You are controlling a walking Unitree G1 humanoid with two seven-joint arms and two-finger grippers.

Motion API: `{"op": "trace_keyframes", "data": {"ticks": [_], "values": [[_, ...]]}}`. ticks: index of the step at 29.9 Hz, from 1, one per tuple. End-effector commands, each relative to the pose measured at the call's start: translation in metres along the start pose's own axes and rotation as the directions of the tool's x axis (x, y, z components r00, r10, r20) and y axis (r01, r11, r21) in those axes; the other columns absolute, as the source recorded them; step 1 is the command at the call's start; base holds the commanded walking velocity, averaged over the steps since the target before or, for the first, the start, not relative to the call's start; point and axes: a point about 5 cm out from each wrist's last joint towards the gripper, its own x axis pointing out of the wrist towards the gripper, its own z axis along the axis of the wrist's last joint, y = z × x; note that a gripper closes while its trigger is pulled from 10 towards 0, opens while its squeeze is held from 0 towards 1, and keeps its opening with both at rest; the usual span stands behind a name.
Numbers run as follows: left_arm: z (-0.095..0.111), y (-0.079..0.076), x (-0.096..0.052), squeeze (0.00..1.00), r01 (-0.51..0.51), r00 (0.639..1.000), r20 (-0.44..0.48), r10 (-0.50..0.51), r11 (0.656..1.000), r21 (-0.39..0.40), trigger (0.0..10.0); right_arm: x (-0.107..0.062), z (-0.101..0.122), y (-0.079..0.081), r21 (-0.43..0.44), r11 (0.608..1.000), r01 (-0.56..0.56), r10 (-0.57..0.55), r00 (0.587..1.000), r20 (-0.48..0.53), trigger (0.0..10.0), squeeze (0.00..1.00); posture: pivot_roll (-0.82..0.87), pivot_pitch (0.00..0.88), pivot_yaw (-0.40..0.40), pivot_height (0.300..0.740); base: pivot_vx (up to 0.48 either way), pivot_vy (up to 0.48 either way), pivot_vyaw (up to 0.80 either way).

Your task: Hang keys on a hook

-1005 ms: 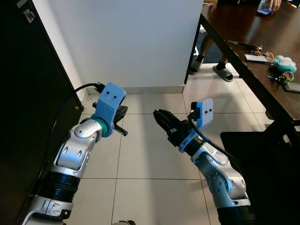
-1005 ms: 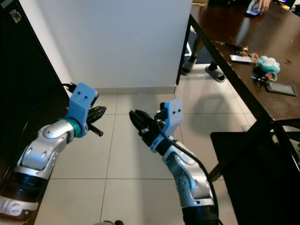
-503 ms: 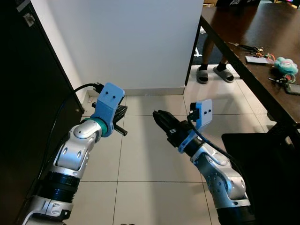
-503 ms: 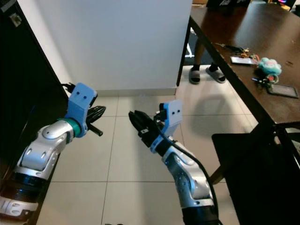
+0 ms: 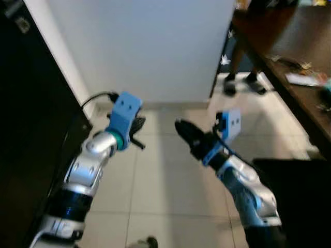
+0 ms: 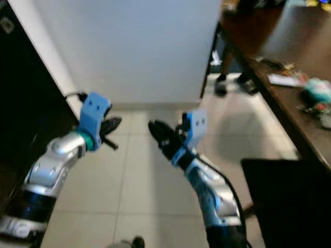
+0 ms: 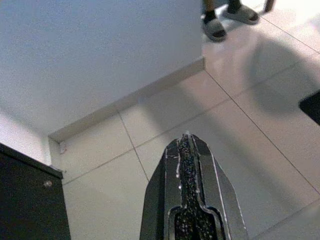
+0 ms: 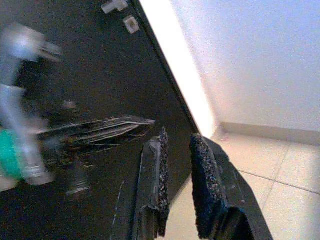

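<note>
Your keys (image 6: 316,107) lie on the dark worktop (image 6: 289,98) far off to the robot's right, nearer the right claw (image 6: 158,132), fingers slightly parted and empty, than the left claw (image 6: 111,125), closed and empty over the floor.

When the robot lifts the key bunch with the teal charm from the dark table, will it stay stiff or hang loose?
Probably loose: the key bunch looks like several small pieces beside a teal charm, so it would likely dangle. It seems light, though the view is blurred. On the smooth dark table it may slide if pushed.
</note>
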Motion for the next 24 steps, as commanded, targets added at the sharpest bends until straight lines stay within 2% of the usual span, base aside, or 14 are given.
{"op": "trace_keyframes", "data": {"ticks": [1, 14, 24], "values": [[0.0031, -0.0083, 0.0024, 0.0, 0.03, 0.999, 0.009, -0.03, 1.0, 0.003, 10.0, -0.0066, -0.0013, -0.0071, -0.006, 1.0, 0.031, -0.031, 0.999, -0.01, 10.0, 0.0, 0.03, 0.0, 0.16, 0.74, 0.469, 0.0, 0.0], [0.0032, -0.0084, 0.0027, 0.0, 0.039, 0.999, 0.011, -0.039, 0.999, 0.006, 10.0, -0.0062, -0.0013, -0.007, -0.004, 1.0, 0.03, -0.031, 0.999, -0.009, 10.0, 0.0, 0.03, 0.0, 0.16, 0.74, 0.469, 0.0, 0.0], [0.0039, -0.0098, 0.0026, 0.0, 0.05, 0.999, 0.012, -0.05, 0.999, 0.011, 10.0, -0.0061, -0.0009, -0.0071, 0.005, 0.999, 0.031, -0.031, 0.999, -0.01, 10.0, 0.0, 0.03, 0.0, 0.161, 0.74, 0.459, 0.0, -0.78]]}}
